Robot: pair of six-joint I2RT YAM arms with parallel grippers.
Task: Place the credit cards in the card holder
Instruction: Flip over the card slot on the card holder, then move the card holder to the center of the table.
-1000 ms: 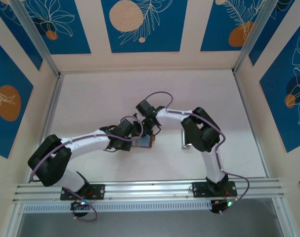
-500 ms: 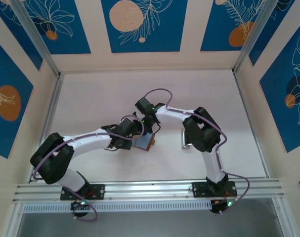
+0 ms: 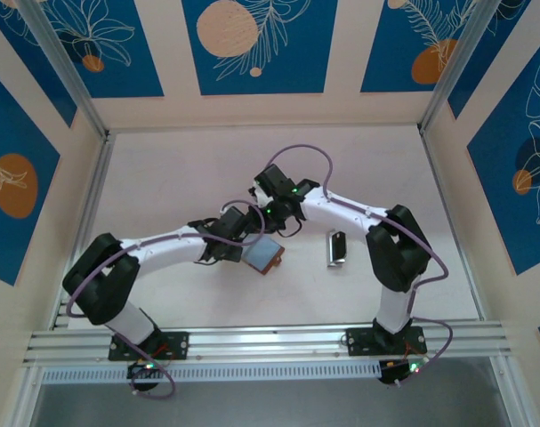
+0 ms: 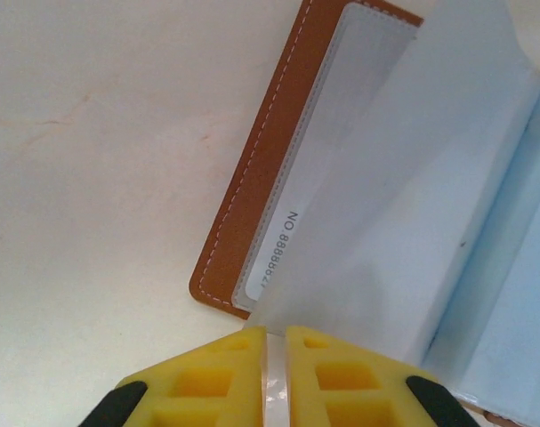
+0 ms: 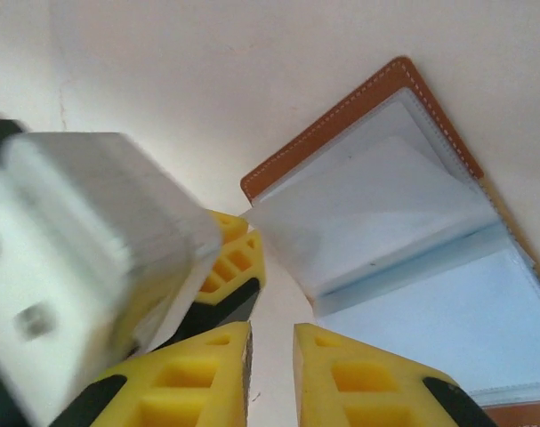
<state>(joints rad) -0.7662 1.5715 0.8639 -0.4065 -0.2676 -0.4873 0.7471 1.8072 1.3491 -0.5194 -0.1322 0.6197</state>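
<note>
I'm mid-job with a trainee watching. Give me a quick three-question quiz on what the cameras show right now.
1. True or false: the card holder is folded shut.
2. What is the left end effector pinching? A) a loose card B) a clear sleeve of the holder C) nothing
3. Fill in: in the top view, the loose credit cards lie on the table to the holder's ____.

Key: 1 false, it is open; 2 B; 3 right.
</note>
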